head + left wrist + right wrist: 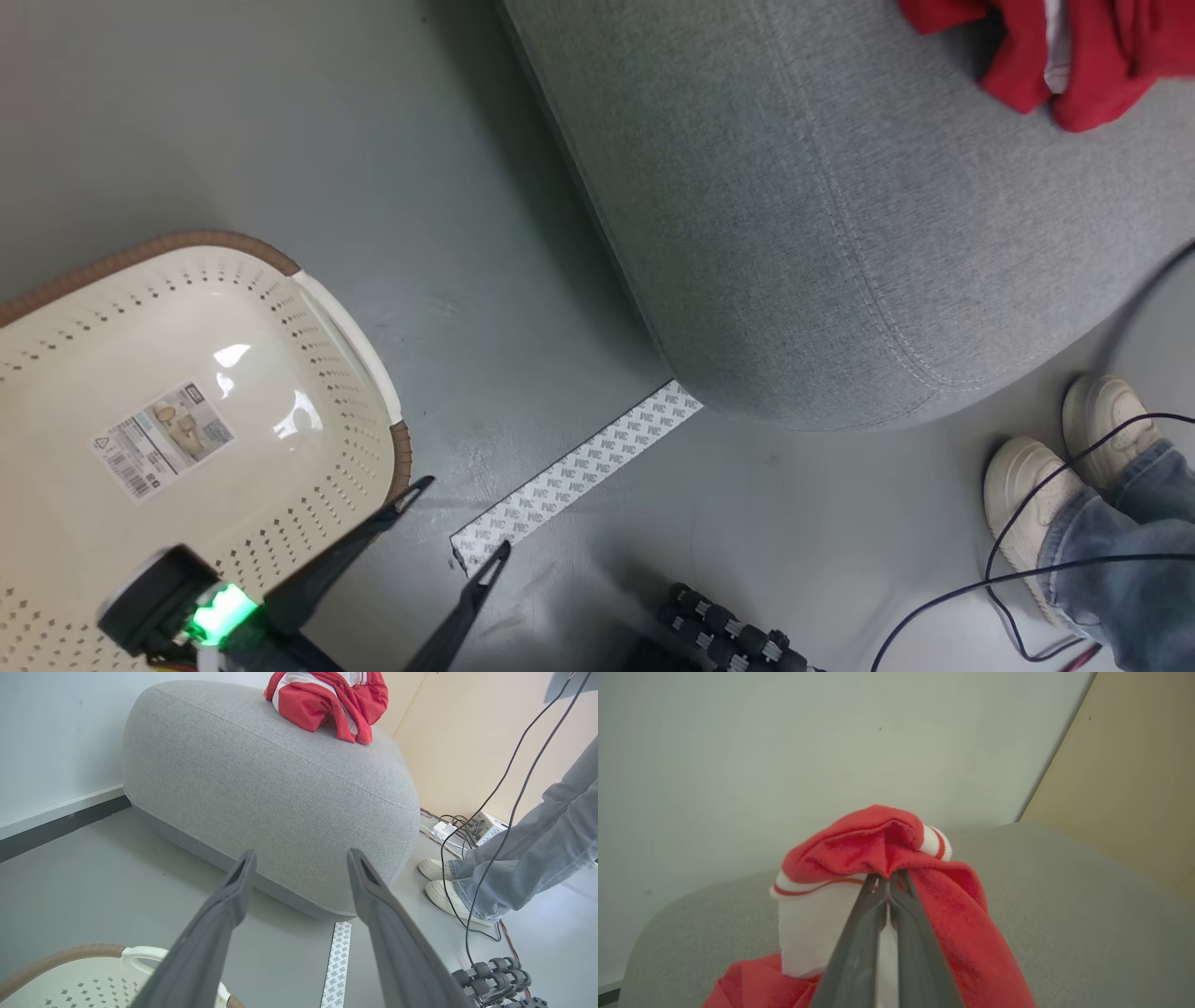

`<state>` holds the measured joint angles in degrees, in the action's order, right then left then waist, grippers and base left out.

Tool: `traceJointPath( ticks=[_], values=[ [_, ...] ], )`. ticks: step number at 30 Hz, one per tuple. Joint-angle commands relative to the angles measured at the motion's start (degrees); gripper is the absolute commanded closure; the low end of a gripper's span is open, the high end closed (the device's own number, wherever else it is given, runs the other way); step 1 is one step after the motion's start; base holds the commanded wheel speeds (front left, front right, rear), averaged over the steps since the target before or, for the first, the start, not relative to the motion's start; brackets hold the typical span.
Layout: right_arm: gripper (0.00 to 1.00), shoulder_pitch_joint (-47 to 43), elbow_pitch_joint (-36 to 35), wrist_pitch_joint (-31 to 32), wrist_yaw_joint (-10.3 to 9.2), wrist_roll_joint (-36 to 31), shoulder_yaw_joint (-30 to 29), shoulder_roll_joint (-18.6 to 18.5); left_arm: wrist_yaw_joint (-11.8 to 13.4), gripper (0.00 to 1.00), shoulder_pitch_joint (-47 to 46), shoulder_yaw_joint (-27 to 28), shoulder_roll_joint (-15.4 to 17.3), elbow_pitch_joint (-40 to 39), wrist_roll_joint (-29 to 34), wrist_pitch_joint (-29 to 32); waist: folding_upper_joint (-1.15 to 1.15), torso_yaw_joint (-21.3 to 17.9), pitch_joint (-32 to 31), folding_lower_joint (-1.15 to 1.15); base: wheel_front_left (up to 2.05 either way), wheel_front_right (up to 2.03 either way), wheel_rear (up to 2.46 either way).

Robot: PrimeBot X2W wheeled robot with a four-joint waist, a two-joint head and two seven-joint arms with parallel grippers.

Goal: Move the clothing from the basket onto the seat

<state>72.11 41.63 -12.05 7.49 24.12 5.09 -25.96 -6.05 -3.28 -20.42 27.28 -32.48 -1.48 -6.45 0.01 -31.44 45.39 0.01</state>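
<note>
Pinches a fold of the clothing (859, 849) in the right pincer (888, 879), pressed together, atop the seat (1064, 882). Holds the left pincer (467, 513) spread, empty, off the seat's corner. Risks dragging the clothing off the seat if withdrawn before letting go.

Right claw (888, 883) tight on clothing (859, 851)

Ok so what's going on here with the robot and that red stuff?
The robot is moving laundry. Its right gripper is shut on the red clothing, which rests on the grey seat. The left gripper hangs open, holding nothing, by the basket on the floor; no clothes show in it. A person stands beside the seat.
</note>
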Motion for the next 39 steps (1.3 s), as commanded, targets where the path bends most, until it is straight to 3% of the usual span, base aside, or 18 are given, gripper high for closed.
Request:
traceJointPath(
  ticks=[1,5,6,7,8,10,15,24,28,39],
  values=[
    [1.0,-1.14,1.06,-0.65,0.0,-0.63,0.51,0.59,-0.11,0.0,0.13,0.47,0.57,-0.56,-0.11,0.15,-0.01,-0.18,0.86,-0.01,0.0,0.0,0.0],
    [1.0,-3.84,6.51,-2.28,0.0,-2.28,3.15,5.07,0.59,0.0,0.37,1.48,1.07,-1.25,-0.34,0.29,-0.01,-0.46,0.21,-0.01,0.0,0.0,0.0],
    [0.76,-4.15,7.32,-2.47,0.0,-2.63,3.56,5.79,0.74,0.0,0.39,1.6,1.09,-1.28,-0.35,0.16,-0.01,-0.56,-0.04,-0.01,0.0,0.0,0.0],
    [0.06,-4.45,8.17,-2.74,0.0,-3.17,4.02,6.47,1.03,0.0,0.35,1.74,0.99,-1.2,-0.27,-0.11,-0.01,-0.71,-0.37,-0.01,0.0,0.0,0.0],
    [0.0,-4.73,8.86,-2.76,0.0,-3.59,4.37,7.08,1.13,0.0,0.26,1.75,0.81,-1.03,-0.25,-0.37,-0.01,-0.84,-0.74,-0.01,0.0,0.0,0.0],
    [0.0,-5.02,9.73,-3.06,0.0,-4.27,4.97,8.17,1.68,0.0,0.2,1.67,0.21,-0.26,-0.12,-1.13,-0.01,-1.06,-1.93,-0.01,0.0,0.0,0.0],
    [0.0,-8.18,9.64,-3.17,-0.01,-6.48,5.41,6.7,2.82,0.0,-1.43,0.21,-3.66,6.22,-2.5,-4.16,-0.01,2.47,-8.45,-0.01,0.0,0.0,0.0],
    [0.0,-22.93,-0.45,-3.15,-0.01,-9.08,2.18,3.82,7.08,0.0,-3.01,1.59,-17.0,25.57,-13.51,-7.76,-0.01,13.22,-27.41,-0.01,0.0,0.0,0.0],
    [0.0,-29.68,-5.21,-3.18,-0.01,-11.27,-1.06,5.45,7.76,0.0,-3.87,3.47,-19.51,31.9,-16.57,-8.22,-0.01,16.57,-33.3,-0.01,0.0,0.0,0.0],
    [0.0,-49.14,-19.56,-2.71,-0.01,-18.5,-9.09,15.12,12.11,0.0,-6.89,8.41,-22.83,45.59,-19.01,-8.77,-0.01,27.39,-45.38,-0.01,0.0,0.0,0.0]
  ],
)
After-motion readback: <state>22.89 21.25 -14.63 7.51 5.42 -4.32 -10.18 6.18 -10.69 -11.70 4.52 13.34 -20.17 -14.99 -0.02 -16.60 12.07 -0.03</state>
